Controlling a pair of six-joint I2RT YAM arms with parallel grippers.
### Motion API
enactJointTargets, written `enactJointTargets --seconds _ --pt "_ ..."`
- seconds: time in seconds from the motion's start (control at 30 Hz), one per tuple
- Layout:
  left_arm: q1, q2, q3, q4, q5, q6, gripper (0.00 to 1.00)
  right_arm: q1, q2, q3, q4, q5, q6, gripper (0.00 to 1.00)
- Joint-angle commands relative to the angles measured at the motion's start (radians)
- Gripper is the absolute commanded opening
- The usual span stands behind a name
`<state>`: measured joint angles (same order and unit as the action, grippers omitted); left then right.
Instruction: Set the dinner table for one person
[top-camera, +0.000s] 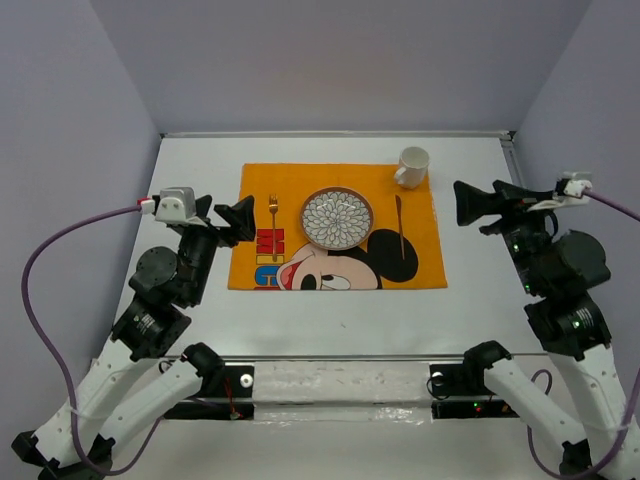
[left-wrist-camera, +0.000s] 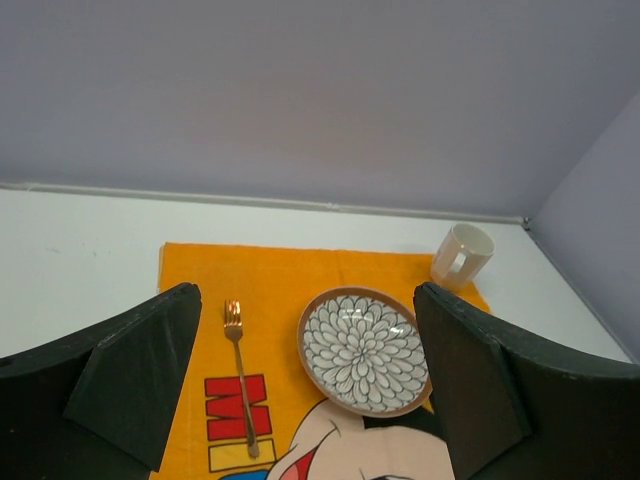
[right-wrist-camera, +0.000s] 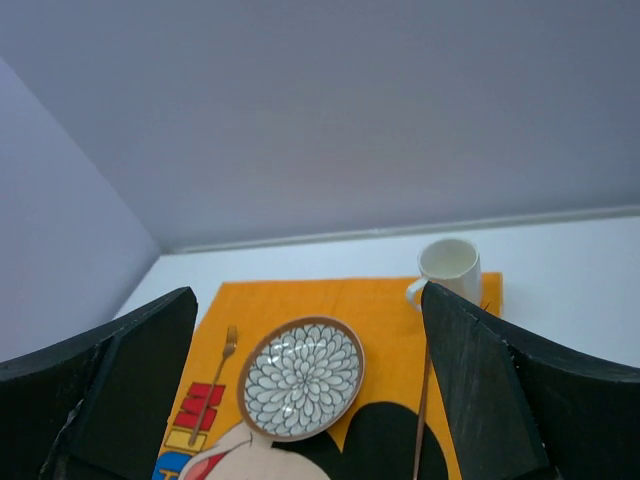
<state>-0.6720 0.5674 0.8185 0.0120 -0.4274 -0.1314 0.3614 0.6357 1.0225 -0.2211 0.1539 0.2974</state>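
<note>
The white dinner table (top-camera: 340, 320) carries an orange cartoon-mouse placemat (top-camera: 290, 185). On the mat lie a patterned plate (top-camera: 337, 218), a gold fork (top-camera: 272, 225) to its left, a gold knife (top-camera: 400, 225) to its right and a white mug (top-camera: 411, 167) at the far right corner. My left gripper (top-camera: 240, 220) is open and empty at the mat's left edge. My right gripper (top-camera: 472, 203) is open and empty, right of the mat. The plate (left-wrist-camera: 364, 350), fork (left-wrist-camera: 241, 375) and mug (left-wrist-camera: 462, 256) show in the left wrist view. The right wrist view shows the plate (right-wrist-camera: 303, 376), mug (right-wrist-camera: 448, 270) and fork (right-wrist-camera: 212, 383).
Purple walls enclose the table on three sides. A metal rail (top-camera: 340, 357) runs along the near edge by the arm bases. Purple cables (top-camera: 40, 260) loop from both wrists.
</note>
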Motion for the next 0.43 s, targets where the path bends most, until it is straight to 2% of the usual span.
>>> enactJointTargets --seconds 0.0,0.13,0.4 --pt "0.005 0.017 0.100 0.061 0.003 0.019 0.99 0.007 -0.103 -0.019 0.055 0.013 -0.037 1.00" --pt "0.005 0.031 0.126 0.106 0.007 0.019 0.99 0.007 -0.157 -0.025 0.062 -0.011 -0.046 1.00" --pt "0.005 0.043 0.145 0.178 0.021 0.027 0.99 0.007 -0.199 -0.030 0.088 0.050 -0.067 1.00"
